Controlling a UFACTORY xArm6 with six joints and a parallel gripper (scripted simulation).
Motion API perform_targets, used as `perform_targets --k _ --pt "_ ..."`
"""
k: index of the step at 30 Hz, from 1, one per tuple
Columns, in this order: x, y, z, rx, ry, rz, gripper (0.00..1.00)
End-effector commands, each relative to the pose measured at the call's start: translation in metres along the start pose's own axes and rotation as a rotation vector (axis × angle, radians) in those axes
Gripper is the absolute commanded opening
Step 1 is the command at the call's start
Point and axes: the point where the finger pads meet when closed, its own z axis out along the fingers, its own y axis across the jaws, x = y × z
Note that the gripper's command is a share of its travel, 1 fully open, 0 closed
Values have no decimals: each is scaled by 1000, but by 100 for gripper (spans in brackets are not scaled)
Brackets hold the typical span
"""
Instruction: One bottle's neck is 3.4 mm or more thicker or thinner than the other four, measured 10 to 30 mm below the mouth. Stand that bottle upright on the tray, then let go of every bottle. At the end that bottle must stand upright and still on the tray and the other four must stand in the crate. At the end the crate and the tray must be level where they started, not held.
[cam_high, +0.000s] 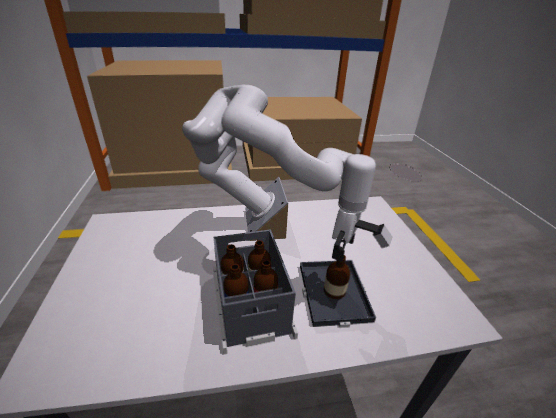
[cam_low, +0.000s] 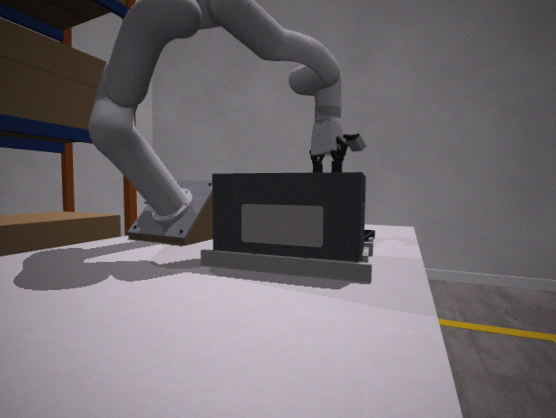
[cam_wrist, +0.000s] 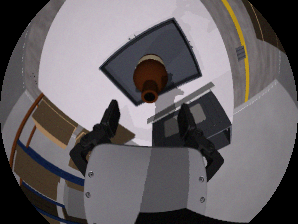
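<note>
Pale tabletop carries crate, centre-left, 4 bottles inside. I see 1 bottle upright on tray, right of centre, presumably odd-necked. Hand wide open, empty, likely clearing its neck.

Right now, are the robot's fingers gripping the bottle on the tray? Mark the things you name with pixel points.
No, the fingers (cam_high: 339, 246) stand wide open, the bottle's mouth (cam_wrist: 149, 96) beyond them.
</note>
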Motion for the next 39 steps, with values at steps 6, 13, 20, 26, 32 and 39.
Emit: perform_targets --k 6,13,20,26,32,39 --pt "1 1 -24 -1 4 1 100" --pt "1 1 -36 -1 4 1 100" --pt "1 1 -46 -1 4 1 100" --pt "1 1 -48 -1 4 1 100" --pt "1 1 -49 -1 4 1 100" --pt "1 1 -49 -1 4 1 0"
